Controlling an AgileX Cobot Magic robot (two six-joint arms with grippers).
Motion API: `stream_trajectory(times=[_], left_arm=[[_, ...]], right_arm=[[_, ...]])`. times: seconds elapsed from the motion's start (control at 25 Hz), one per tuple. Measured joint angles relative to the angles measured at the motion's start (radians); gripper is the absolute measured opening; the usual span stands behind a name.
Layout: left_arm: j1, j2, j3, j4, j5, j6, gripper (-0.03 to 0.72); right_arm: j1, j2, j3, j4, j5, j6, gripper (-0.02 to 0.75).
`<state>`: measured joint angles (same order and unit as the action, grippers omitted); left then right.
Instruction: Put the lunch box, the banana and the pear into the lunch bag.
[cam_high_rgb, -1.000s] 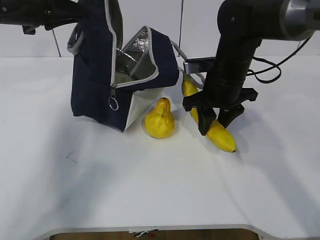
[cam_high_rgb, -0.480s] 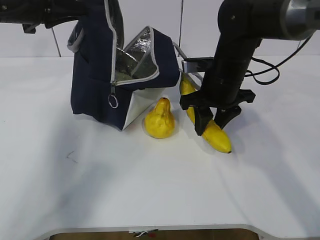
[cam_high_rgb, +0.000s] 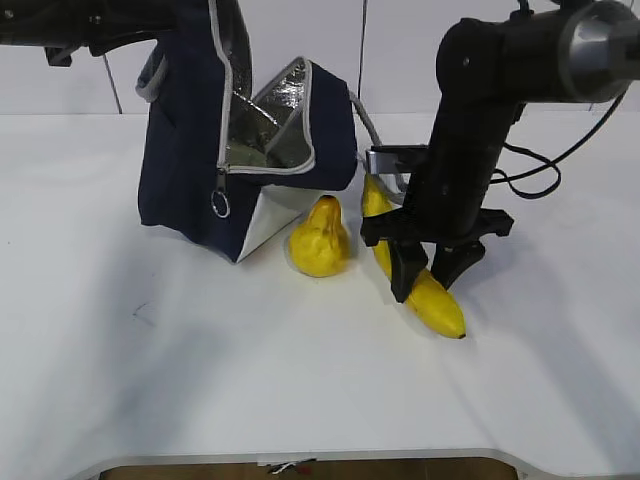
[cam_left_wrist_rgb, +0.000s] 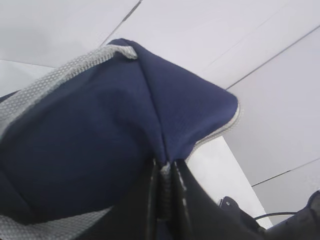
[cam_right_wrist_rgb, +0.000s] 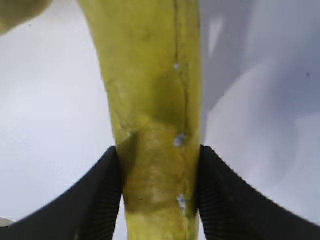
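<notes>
While the bag waits open, each view gives these lines.

Exterior, right gripper (cam_high_rgb: 432, 283): clamped across the banana (cam_high_rgb: 428, 290), near its middle, fingers pointing down.
Exterior, banana: on or just off the table (cam_high_rgb: 300, 380); contact cannot be told. Its long axis runs from the stem end behind the gripper, toward the bag, to the dark tip in front of the gripper and slightly right.
Exterior, pear (cam_high_rgb: 320, 238): upright on the table to the left of the right gripper, near it, just beside the bag's white corner panel.
Exterior, bag (cam_high_rgb: 190, 190): farther left of the right gripper and behind it, mouth open toward that gripper, silver lining showing, top flap lifted.
Exterior, left arm: reaches in at the top left, at the bag's raised top; its gripper is not clearly seen here.
Exterior, lunch box: not seen in any view; perhaps in the bag, cannot tell.

Left wrist, left gripper (cam_left_wrist_rgb: 165, 200): pinched together on a fold of the bag's navy fabric, holding the top up.

Right wrist, right gripper: black fingers (cam_right_wrist_rgb: 102, 195) press both flanks of the banana, which runs straight ahead between them.

Key relation: the bag mouth lies up, left and behind the right gripper. That arm holds the fruit, so the banana's stem end would likely lead into the opening.
</notes>
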<state>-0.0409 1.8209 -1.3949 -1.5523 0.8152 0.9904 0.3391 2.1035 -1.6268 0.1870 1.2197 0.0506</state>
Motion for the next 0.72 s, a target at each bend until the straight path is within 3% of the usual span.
stream_trajectory(times=[0.32, 0.72], left_arm=[[0.000, 0.000, 0.000, 0.000, 0.000, 0.000, 0.018], [0.000, 0.000, 0.000, 0.000, 0.000, 0.002, 0.018]], right_arm=[[0.004, -0.020, 0.015, 0.062, 0.000, 0.000, 0.363], [0.067, -0.029, 0.019, 0.081, -0.002, 0.000, 0.363]])
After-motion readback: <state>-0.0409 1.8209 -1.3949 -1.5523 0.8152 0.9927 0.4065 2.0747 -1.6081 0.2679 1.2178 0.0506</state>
